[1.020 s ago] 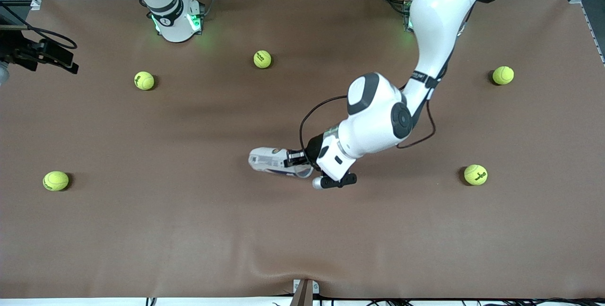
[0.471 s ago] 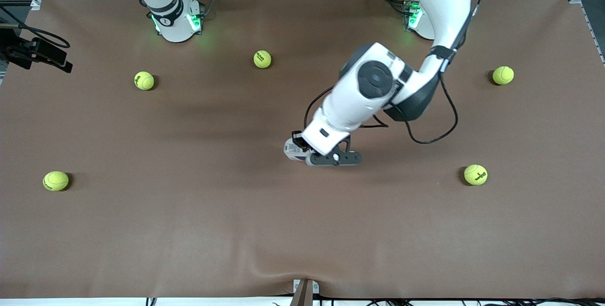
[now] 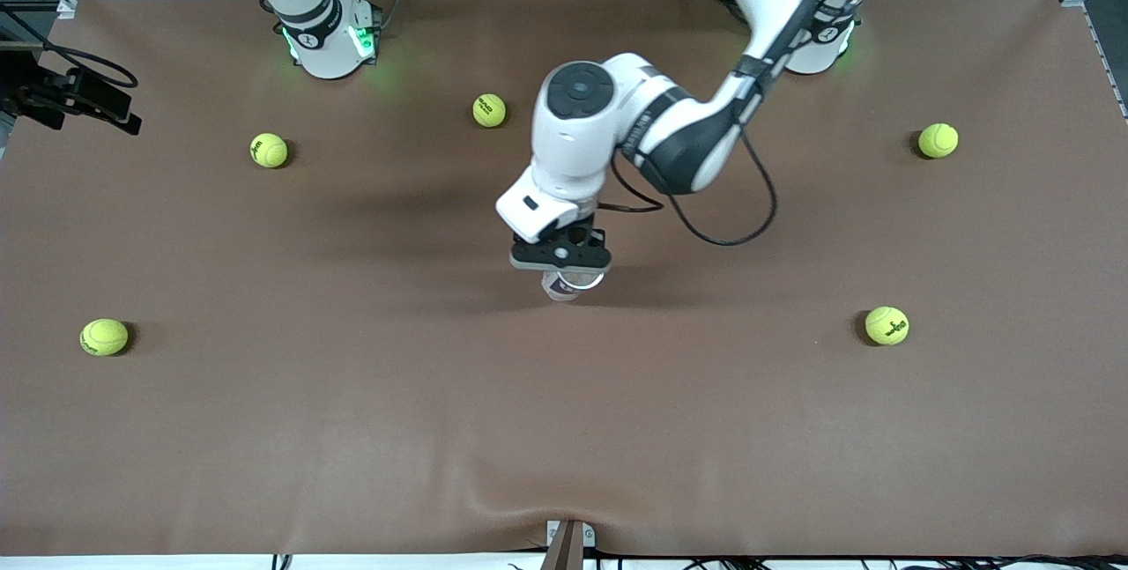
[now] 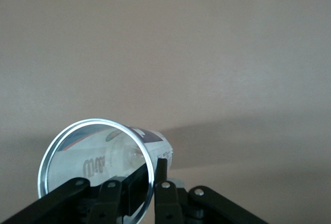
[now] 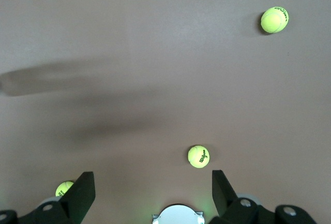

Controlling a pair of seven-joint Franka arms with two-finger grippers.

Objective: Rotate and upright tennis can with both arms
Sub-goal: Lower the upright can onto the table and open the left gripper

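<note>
Now the left pincer (image 3: 564, 260) grips the clear round tennis can (image 3: 571, 285) by its metal rim, bare brown bench (image 3: 352, 429) all around; the right pincer (image 5: 150, 195) waits open.

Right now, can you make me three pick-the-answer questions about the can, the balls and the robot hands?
1. Where is the can?
A. in the left gripper, mid-table
B. on the table's edge
C. in the right gripper

2. How many balls are on the table?
A. two
B. five
C. nine

3. How is the right gripper?
A. shut on a ball
B. shut on the can
C. open, holding nothing

Answers:
1 A: the left gripper's fingers pinch the can's rim in the left wrist view.
2 B: five balls show in the front view.
3 C: its fingers stand wide apart with nothing between them.
</note>
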